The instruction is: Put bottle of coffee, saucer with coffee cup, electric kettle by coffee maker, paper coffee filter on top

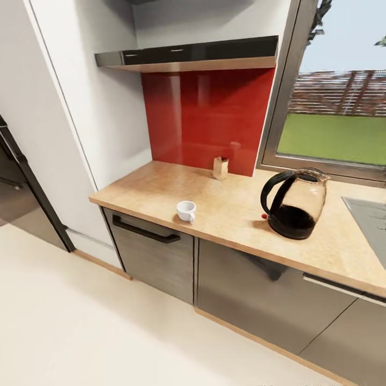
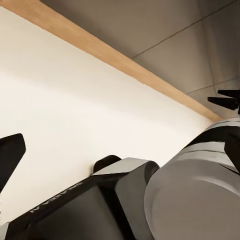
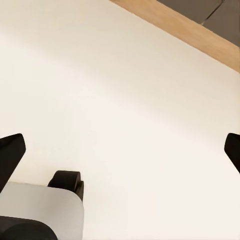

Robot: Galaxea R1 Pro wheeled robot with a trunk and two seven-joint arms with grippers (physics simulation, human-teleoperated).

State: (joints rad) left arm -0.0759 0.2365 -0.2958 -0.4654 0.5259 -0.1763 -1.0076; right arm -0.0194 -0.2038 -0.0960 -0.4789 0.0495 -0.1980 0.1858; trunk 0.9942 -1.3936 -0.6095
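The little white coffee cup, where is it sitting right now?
In the head view, the coffee cup stands on the wooden countertop near its front edge, above the dark-handled drawer, left of the glass electric kettle.

Legible text, one entry: I make out embossed lettering on the dark robot body panel (image 2: 70, 210) in the left wrist view, upside down, apparently "GALAXEA". I can read no other labels, numbers or signs.
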